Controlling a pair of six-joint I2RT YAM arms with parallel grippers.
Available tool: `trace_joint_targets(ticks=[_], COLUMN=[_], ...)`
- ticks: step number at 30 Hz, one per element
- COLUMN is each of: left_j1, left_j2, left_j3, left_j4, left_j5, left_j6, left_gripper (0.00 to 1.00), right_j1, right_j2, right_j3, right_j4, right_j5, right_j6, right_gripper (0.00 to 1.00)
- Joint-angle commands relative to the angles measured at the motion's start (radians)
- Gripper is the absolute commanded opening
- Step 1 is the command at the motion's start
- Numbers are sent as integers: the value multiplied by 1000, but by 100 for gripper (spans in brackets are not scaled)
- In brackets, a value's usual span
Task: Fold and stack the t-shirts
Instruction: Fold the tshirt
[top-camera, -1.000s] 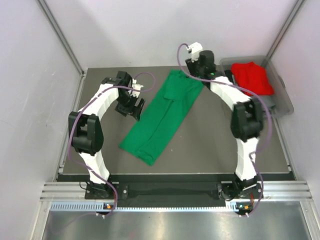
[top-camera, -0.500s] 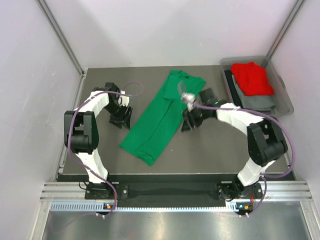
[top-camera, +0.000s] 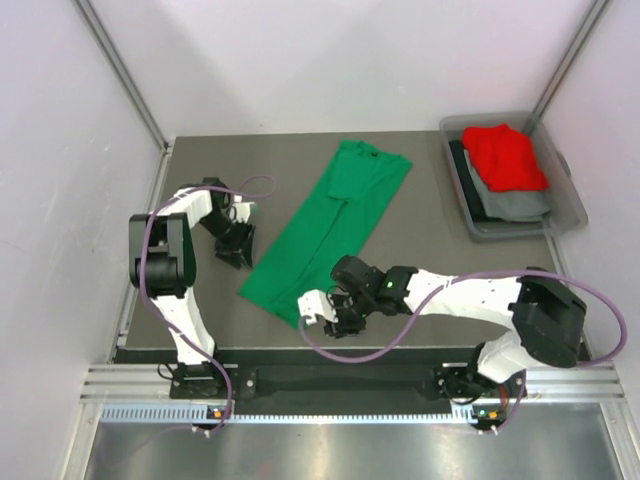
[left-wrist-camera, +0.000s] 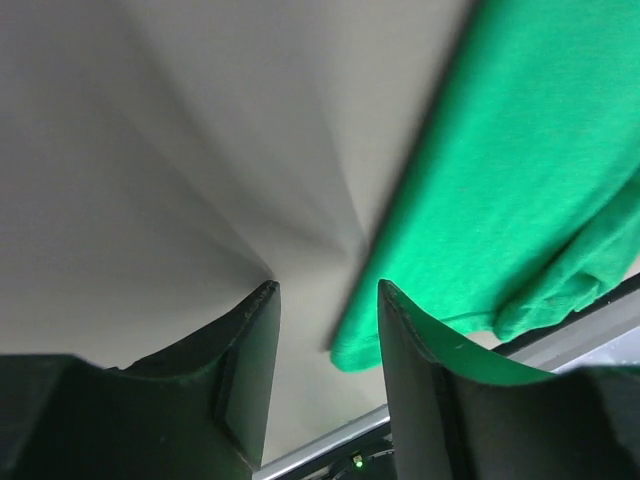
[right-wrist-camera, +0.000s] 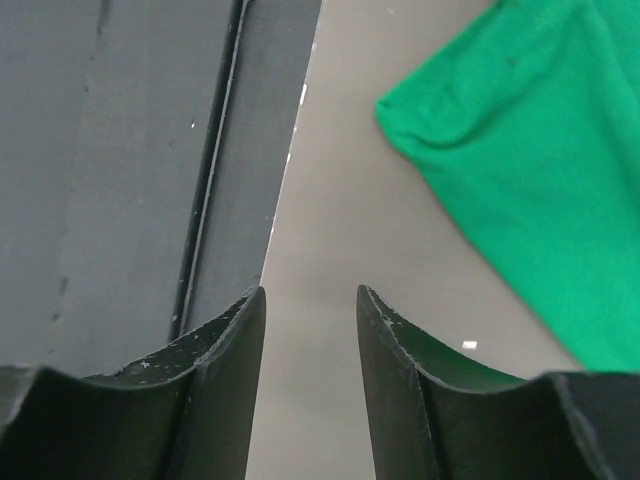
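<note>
The green t-shirt (top-camera: 325, 230) lies folded lengthwise in a long diagonal strip across the table, collar end at the back, hem end near the front. The red t-shirt (top-camera: 505, 155) lies crumpled in the clear bin. My left gripper (top-camera: 237, 250) is open and empty just left of the strip's near left corner; that green corner shows in the left wrist view (left-wrist-camera: 520, 200). My right gripper (top-camera: 340, 318) is open and empty, low over the table by the strip's front corner, which shows in the right wrist view (right-wrist-camera: 530, 170).
The clear plastic bin (top-camera: 570, 215) stands at the back right with grey cloth (top-camera: 510, 205) under the red shirt. The table's front edge and black rail (right-wrist-camera: 150, 180) are close beside the right gripper. White walls enclose the table.
My right arm has swung from the shirt's collar end down to its front corner. My left gripper has moved forward along the strip's left side. The green shirt has stayed in place.
</note>
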Motion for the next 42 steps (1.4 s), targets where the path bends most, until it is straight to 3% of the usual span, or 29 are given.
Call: trace_joint_targets(ticks=[1,14,28,42], left_j1=[29,73,73,72], left_j2=[12,74,43,25], left_j3=[-12,-41,-32,-89], left_j4=[10,-16,-102,-147], left_j5=[53,134,116,56], left_j6=[29,60,119,162], left_gripper=[47,43,49,45], right_j1=[48,203,205,205], right_j2=[56,262,332,363], right_j3=[70,202,176,178], right_j4=[66,192,237,260], right_j5=[44,193,258,284], right_j6=[-110,-239,-269,-265], right_gripper=[41,39,38,34])
